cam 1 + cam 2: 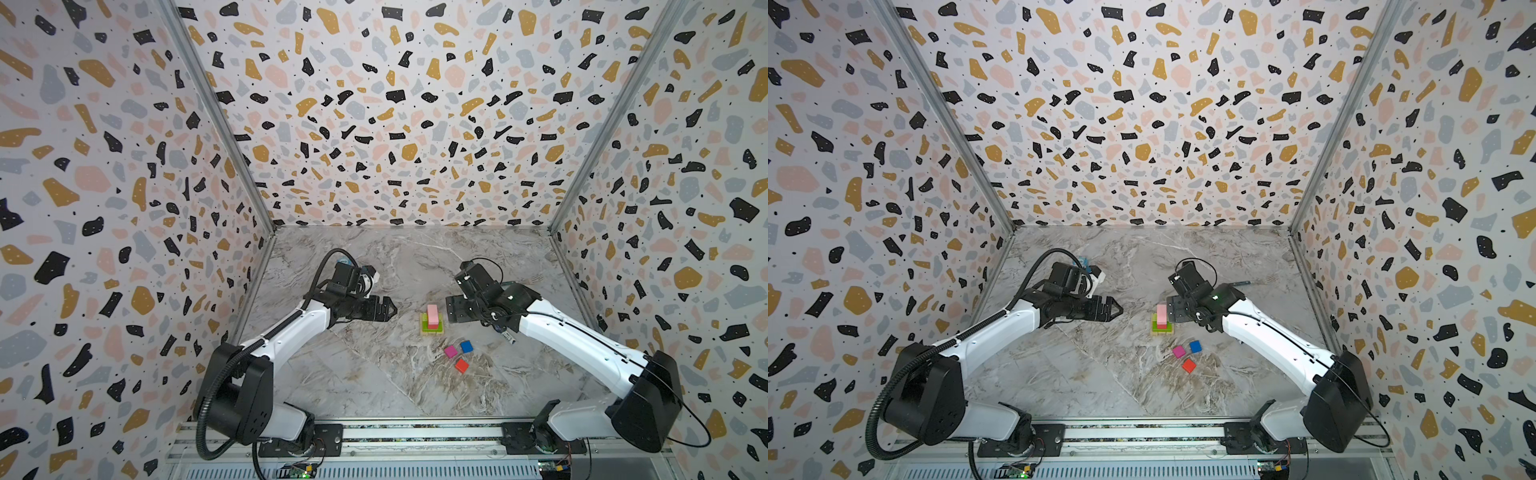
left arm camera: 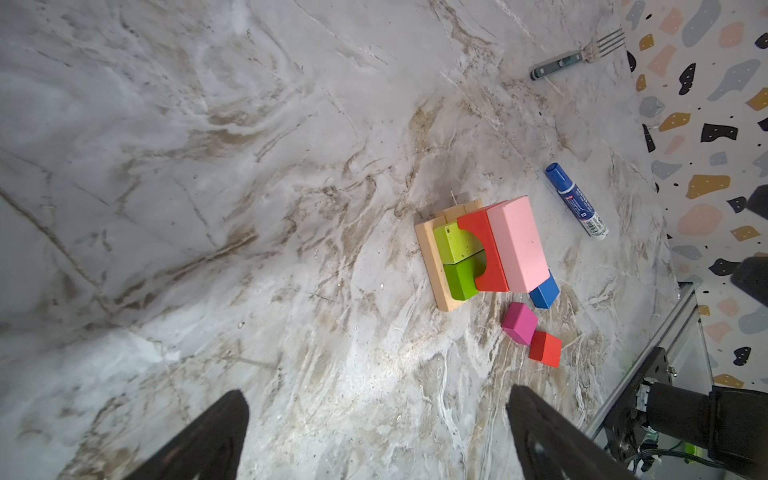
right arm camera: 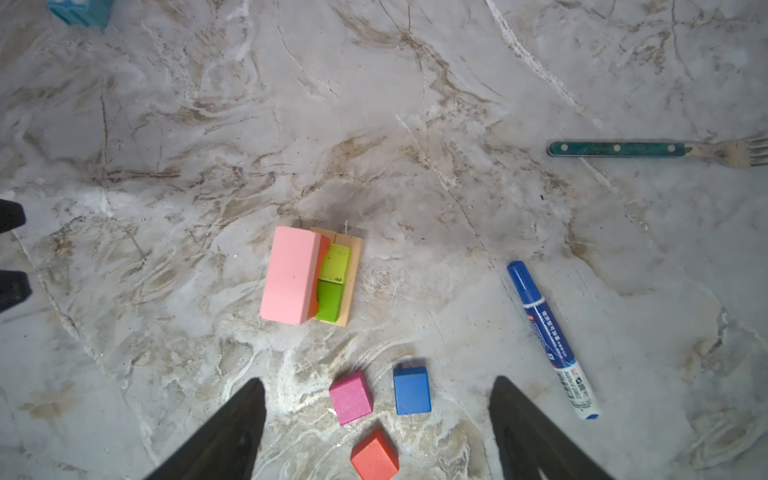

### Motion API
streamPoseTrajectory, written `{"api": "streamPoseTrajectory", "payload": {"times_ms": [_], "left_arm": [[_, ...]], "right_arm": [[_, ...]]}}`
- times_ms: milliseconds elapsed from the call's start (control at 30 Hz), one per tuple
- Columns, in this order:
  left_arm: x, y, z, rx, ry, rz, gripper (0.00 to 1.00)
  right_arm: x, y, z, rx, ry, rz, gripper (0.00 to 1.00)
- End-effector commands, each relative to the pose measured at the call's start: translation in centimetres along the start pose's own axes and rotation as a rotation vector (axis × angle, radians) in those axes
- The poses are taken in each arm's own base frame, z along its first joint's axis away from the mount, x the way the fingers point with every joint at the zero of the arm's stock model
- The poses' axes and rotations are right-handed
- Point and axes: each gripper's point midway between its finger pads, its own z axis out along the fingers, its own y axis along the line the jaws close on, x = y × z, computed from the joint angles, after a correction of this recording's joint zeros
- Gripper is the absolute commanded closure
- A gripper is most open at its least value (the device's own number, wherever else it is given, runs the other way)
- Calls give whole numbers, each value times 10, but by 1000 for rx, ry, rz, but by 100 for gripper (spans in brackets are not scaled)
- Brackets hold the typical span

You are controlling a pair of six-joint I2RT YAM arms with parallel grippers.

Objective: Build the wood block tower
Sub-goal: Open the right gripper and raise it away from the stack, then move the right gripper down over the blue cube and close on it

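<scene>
The tower stands mid-table: a tan base, two green blocks on it, then a red arch block with a pink oblong on top of it. Three loose cubes lie just in front of it: magenta, blue and orange-red. My right gripper hangs open and empty just right of the tower, above the cubes. My left gripper is open and empty, left of the tower.
A blue-capped marker lies right of the blocks, partly under my right arm in both top views. A fork rests farther back on the right. A pale blue box sits at the back left behind my left arm. Patterned walls close three sides.
</scene>
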Motion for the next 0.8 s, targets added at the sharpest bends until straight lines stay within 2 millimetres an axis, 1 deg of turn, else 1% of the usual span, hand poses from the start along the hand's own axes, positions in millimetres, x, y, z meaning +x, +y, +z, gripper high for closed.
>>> {"api": "streamPoseTrajectory", "payload": {"times_ms": [0, 33, 133, 200, 367, 600, 767], "left_arm": [[-5, -4, -2, 29, -27, 16, 2], [-5, -4, -2, 28, -29, 18, 2], [-6, -3, -3, 24, -38, 19, 2], [-8, -4, -4, 22, -47, 21, 2], [-9, -3, -4, 14, -51, 23, 2], [-9, -1, -4, 8, -51, 20, 2], [-9, 0, -4, 6, -51, 17, 2]], "right_arm": [[22, -6, 1, -23, 49, -8, 19], [27, -9, 4, -20, 58, -5, 20], [44, -18, 17, 0, 95, -1, 29], [55, -23, 27, 6, 115, 0, 32], [72, -27, 43, -7, 139, -1, 40], [91, -27, 60, -18, 179, -8, 45], [97, -26, 69, -22, 190, -2, 46]]}}
